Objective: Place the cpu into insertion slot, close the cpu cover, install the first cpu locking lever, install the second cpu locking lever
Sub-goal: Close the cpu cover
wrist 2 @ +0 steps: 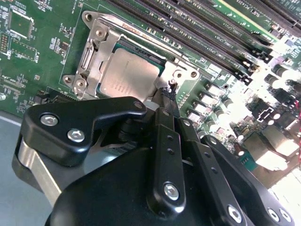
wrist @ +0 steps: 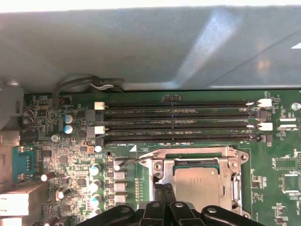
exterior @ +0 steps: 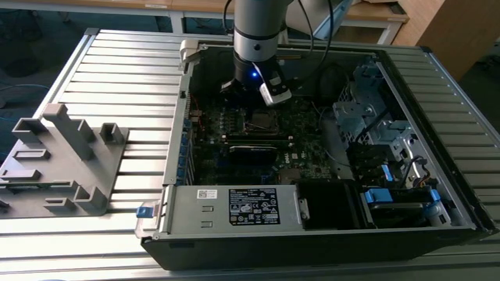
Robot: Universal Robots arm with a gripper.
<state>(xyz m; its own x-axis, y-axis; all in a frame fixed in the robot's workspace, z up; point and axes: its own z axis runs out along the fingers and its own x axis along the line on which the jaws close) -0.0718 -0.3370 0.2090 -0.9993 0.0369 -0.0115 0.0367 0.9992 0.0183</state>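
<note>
The cpu (wrist: 196,186) lies flat in the insertion slot (exterior: 262,120) with its dull metal top facing up; it is square, so it has no long side, and its edges run in line with the long memory slots (wrist: 178,123) beside it. The cpu cover (wrist: 233,175) is folded down around it, and a thin wire lever (wrist: 129,161) sticks out from one side of the socket. The arm (exterior: 258,35) reaches straight down into the open computer case (exterior: 437,117), and the gripper (wrist 2: 168,92) has its fingers drawn tight together with no gap, tips at the socket's edge just beside the chip.
</note>
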